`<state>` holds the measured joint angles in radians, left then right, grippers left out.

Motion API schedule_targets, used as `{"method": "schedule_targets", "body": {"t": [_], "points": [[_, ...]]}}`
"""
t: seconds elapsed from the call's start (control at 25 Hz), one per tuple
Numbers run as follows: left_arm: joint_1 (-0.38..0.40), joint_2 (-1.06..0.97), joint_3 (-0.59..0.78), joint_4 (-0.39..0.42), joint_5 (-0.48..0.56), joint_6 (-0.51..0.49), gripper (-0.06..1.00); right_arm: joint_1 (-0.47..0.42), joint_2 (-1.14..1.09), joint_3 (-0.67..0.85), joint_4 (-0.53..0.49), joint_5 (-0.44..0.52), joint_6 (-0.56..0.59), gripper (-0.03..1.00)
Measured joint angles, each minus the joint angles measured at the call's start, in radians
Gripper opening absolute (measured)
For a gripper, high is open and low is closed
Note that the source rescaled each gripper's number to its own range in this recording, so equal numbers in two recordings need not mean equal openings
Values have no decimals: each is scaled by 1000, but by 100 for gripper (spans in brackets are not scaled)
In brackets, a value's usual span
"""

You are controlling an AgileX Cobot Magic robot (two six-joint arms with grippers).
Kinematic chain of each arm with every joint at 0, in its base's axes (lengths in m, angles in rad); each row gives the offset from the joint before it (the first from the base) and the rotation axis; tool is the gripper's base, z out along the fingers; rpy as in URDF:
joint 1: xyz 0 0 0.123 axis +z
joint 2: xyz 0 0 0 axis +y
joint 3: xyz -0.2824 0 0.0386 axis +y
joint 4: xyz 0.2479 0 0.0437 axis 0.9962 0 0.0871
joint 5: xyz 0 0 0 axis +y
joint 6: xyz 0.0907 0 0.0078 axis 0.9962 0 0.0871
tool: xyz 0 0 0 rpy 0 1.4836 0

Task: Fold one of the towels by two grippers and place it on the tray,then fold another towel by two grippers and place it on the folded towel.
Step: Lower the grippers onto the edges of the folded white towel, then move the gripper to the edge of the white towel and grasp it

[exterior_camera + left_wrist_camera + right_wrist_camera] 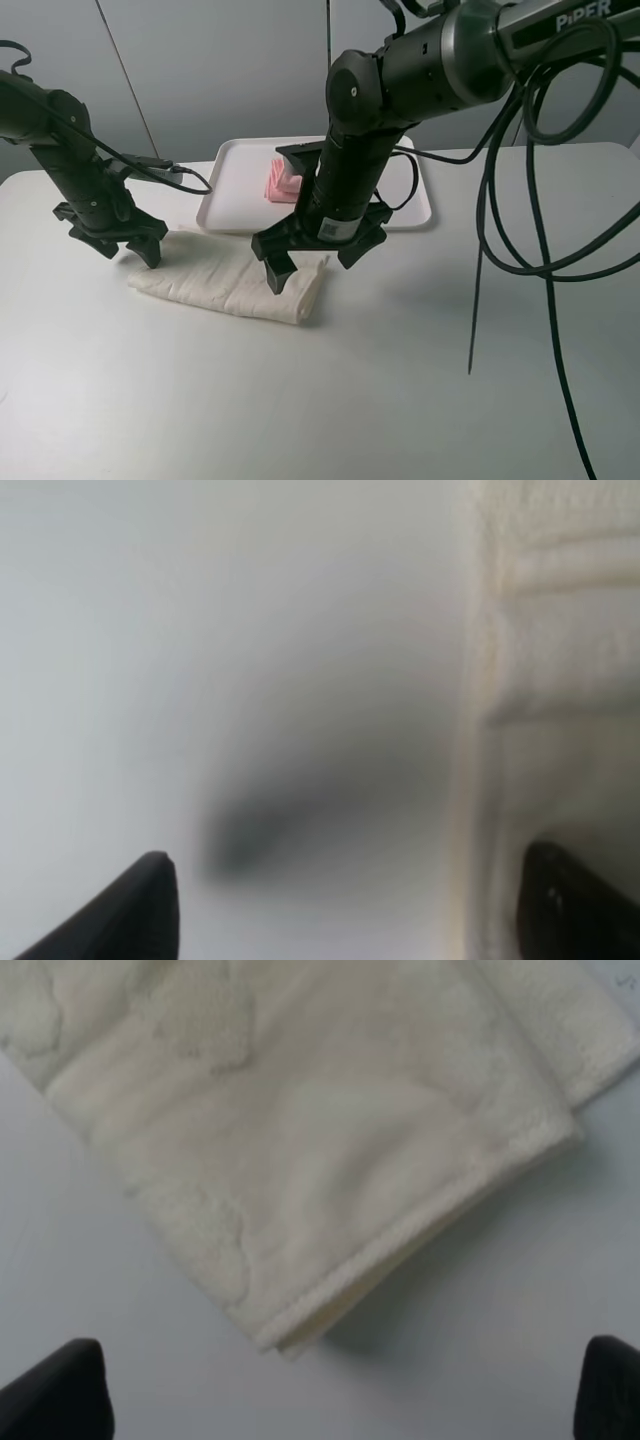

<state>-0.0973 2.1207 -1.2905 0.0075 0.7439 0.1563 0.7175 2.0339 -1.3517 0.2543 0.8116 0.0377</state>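
Note:
A cream towel lies folded into a long strip on the table in front of the tray. It also shows in the left wrist view and the right wrist view. A pink folded towel lies on the white tray. My left gripper is open just above the cream towel's left end, with one finger over the towel's edge; it shows open in its own view. My right gripper is open and empty just above the towel's right end, whose folded corner lies between the fingers.
The white table carries the tray at the back middle. Black cables hang from the right arm over the table's right side. The right arm partly hides the tray and the pink towel.

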Motion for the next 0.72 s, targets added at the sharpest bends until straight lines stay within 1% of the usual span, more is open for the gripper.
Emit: {"method": "schedule_targets", "body": {"t": [0.32, 0.52, 0.72], "points": [[-5, 10, -8, 9, 13, 0, 88, 0, 2, 0, 0, -11, -4, 100], [-26, 10, -8, 29, 29, -2, 88, 0, 5, 0, 0, -15, 7, 100], [-36, 10, -10, 36, 43, -22, 88, 0, 67, -18, 25, -15, 23, 100]]}}
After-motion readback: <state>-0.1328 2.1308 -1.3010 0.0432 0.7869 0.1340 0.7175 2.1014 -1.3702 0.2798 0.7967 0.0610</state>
